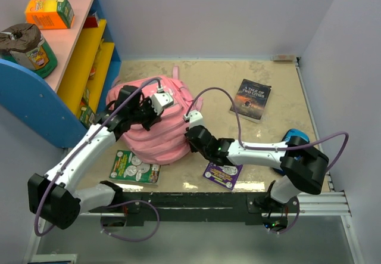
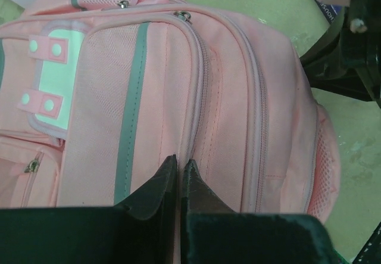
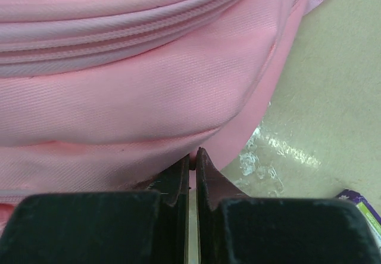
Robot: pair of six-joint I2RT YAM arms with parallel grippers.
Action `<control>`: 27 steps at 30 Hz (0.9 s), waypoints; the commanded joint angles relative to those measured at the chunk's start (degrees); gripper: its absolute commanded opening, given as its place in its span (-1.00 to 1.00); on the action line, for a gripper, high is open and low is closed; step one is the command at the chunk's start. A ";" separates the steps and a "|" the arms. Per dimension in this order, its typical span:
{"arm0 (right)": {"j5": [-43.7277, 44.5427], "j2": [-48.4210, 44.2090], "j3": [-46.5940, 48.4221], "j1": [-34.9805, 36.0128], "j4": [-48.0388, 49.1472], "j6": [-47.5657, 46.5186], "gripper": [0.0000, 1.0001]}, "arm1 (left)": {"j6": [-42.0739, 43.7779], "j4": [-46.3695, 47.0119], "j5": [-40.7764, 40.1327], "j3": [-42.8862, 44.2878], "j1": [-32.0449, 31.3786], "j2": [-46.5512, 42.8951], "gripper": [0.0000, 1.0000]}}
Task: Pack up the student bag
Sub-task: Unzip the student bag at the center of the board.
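Large soft fabric backpack (image 2: 238, 97): pink throughout, with one grey-green vertical stripe (image 2: 132, 97) and a pale mint patch (image 2: 56, 76) carrying pink tabs with light dots. Flat paperback book (image 1: 250, 99): dark cover, orange-brown picture, pale title; thin green booklet (image 1: 134, 167) shows white circles, thin purple booklet (image 1: 223, 174) pale markings. Tabletop (image 1: 268, 73): mottled beige.

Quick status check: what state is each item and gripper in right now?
Pink fabric backpack: lying flat, visible zips closed.
Left gripper: shut, against backpack front.
Right gripper: shut, at backpack edge.
Dark paperback book: closed, lying flat.
Purple booklet: closed, flat.
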 commanded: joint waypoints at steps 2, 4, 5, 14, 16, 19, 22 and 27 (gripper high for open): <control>-1.83 -6.13 -3.51 4.79 5.59 -2.74 -1.00 | -9.23 11.45 -2.48 1.94 -2.49 3.37 -1.00; 0.02 -8.23 -4.91 6.81 4.63 -2.04 -1.00 | -11.70 12.96 -4.25 1.24 -2.49 4.07 -1.00; 0.55 -8.85 -5.26 7.34 4.01 -1.43 -1.00 | -12.49 13.66 -5.74 0.98 -2.49 4.42 -1.00; 0.81 -10.27 -5.01 10.86 0.85 -0.02 -1.00 | -17.15 17.00 -12.43 -1.22 -2.49 5.65 -1.00; 0.81 -9.82 -2.90 11.56 -0.12 -0.63 -1.00 | -18.03 17.27 -12.95 -0.87 -2.49 5.92 -1.00; -0.15 -8.33 -0.18 12.09 -0.74 -0.90 -1.00 | -19.35 17.53 -12.44 -0.61 -2.57 6.62 -1.00; -2.52 -4.39 3.16 12.62 -0.56 -1.07 -1.00 | -21.19 17.10 -11.12 0.53 -2.92 7.24 -1.00; -0.44 3.51 11.40 13.58 -3.28 -0.81 -1.00 | -24.09 15.07 -10.15 4.92 -5.38 8.56 -1.00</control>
